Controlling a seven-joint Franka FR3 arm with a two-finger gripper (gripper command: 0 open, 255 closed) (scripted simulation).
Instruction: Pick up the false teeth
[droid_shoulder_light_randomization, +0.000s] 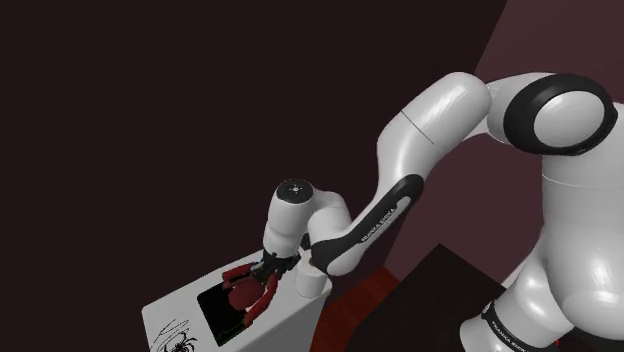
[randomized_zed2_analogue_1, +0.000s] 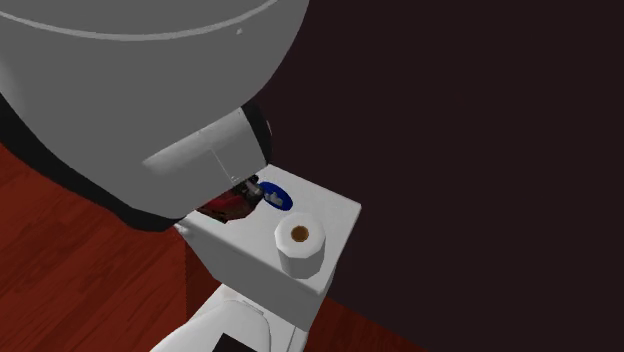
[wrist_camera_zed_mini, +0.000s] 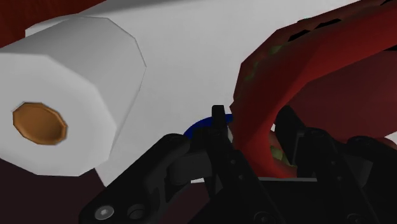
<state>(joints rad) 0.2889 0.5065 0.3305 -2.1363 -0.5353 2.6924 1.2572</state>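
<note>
The false teeth (wrist_camera_zed_mini: 280, 76) are a dark red horseshoe of gums with small yellowish teeth. One arm of that horseshoe runs between my two black fingers (wrist_camera_zed_mini: 219, 130), which clasp it, so my gripper (wrist_camera_zed_mini: 254, 137) is shut on it. From the shoulder view the gripper (droid_shoulder_light_randomization: 268, 270) reaches down over the white box top (droid_shoulder_light_randomization: 180, 305) with the red teeth (droid_shoulder_light_randomization: 247, 292) under it. The second exterior view has the red teeth (randomized_zed2_analogue_1: 224, 207) just under the arm's wrist. I cannot tell whether they rest on the surface or hang just above it.
A white paper roll (randomized_zed2_analogue_1: 300, 245) with a brown core stands on the white box (randomized_zed2_analogue_1: 335, 212) close beside the gripper, also large in the wrist view as the paper roll (wrist_camera_zed_mini: 70, 95). A blue disc (randomized_zed2_analogue_1: 276, 195) lies next to the teeth. Red-brown floor (randomized_zed2_analogue_1: 60, 260) surrounds the box; dark walls behind.
</note>
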